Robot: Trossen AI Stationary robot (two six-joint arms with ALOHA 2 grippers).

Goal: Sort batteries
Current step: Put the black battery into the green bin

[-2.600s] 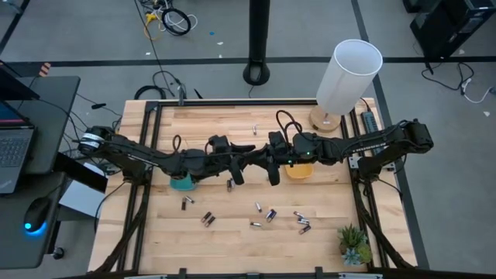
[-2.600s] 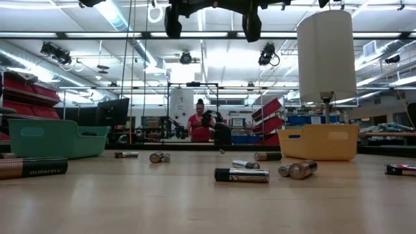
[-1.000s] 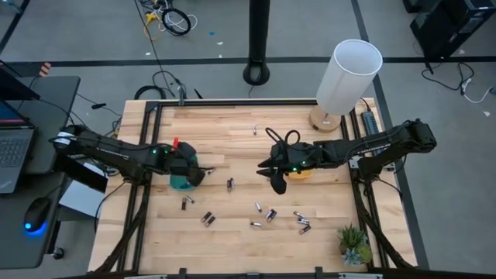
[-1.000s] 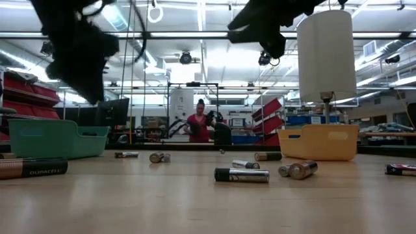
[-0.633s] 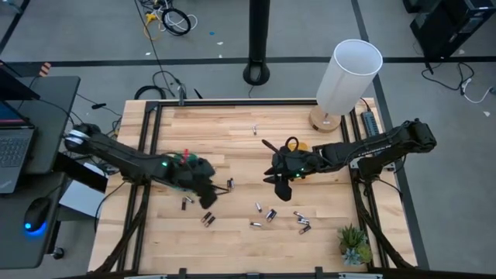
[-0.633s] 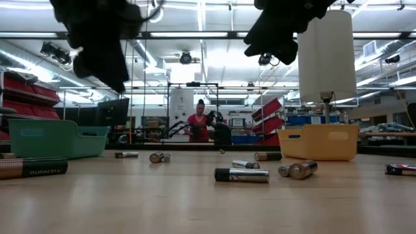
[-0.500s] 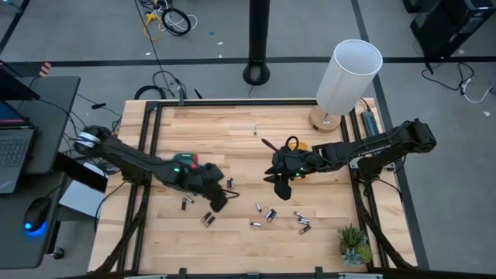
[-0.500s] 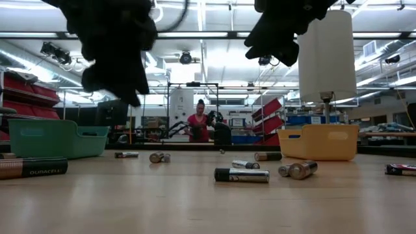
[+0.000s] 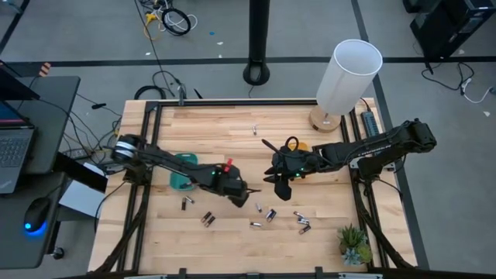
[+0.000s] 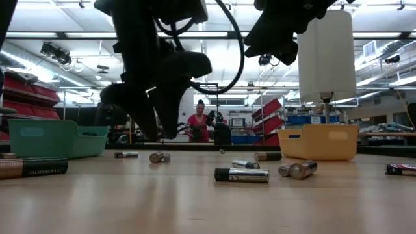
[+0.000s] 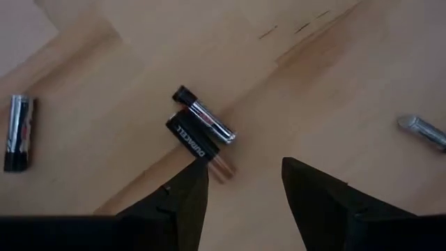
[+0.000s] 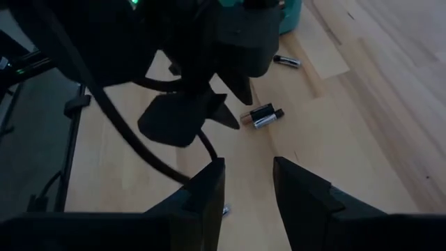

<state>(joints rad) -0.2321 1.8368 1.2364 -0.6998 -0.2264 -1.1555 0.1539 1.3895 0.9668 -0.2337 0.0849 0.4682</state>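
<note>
The counter (image 9: 232,124) is carrying everything: a green tray (image 9: 183,172) toward its left side, a yellow tray (image 10: 320,142) toward its right, and the batteries (image 9: 267,213) lying loose on the wood mostly along its near half, with one alone toward the far edge, none of them in a tray as far as the views are showing. The left gripper (image 9: 249,201) is hanging low over the middle of that scatter, fingers spread and carrying nothing, above a touching pair of cells, a black Duracell cell (image 11: 189,138) and a silver cell (image 11: 208,119). The right gripper (image 9: 279,184) is hovering higher near the yellow tray, also parted and empty.

The step in hand is probably picking one cell from the pair. Doing it well is likely meaning turning the wrist so the fingers straddle a single cell across its width, since its neighbour could roll away if nudged.
</note>
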